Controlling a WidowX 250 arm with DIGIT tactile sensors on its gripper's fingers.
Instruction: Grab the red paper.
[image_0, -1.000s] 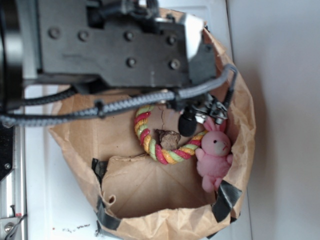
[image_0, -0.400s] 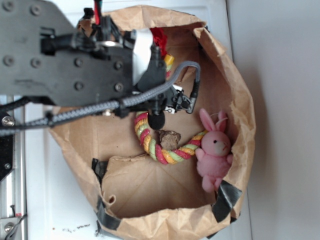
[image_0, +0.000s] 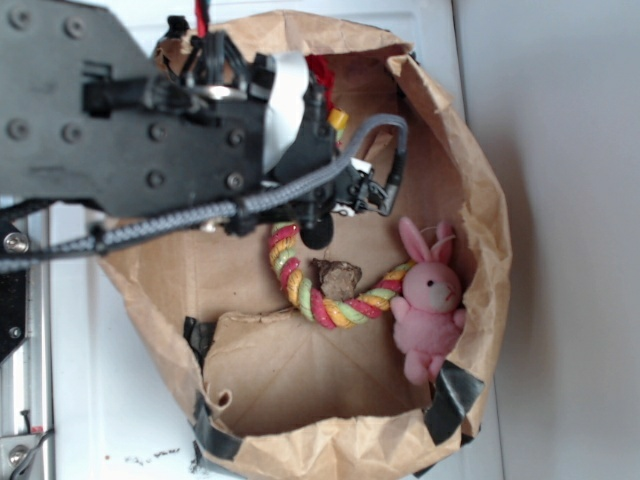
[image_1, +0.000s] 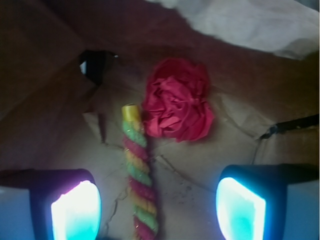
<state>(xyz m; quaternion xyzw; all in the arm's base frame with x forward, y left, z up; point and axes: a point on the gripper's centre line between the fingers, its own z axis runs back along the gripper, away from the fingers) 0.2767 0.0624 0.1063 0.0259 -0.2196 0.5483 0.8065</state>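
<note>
Only wrist shows red paper (image_1: 177, 100) whole, hand (image_1: 157, 207) seemingly open

- White tabletop (image_0: 560, 200) carried a big rolled-down brown paper bag (image_0: 490, 250), patched with black tape at its near corners.
- Some dark specks (image_0: 150, 458) sat on the near left of the table.

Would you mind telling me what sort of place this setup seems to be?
Probably a lab robot test bench: a white tabletop carries a taped brown paper bag holding toy props, namely a twisted candy cane, a pink bunny and the red paper.
</note>
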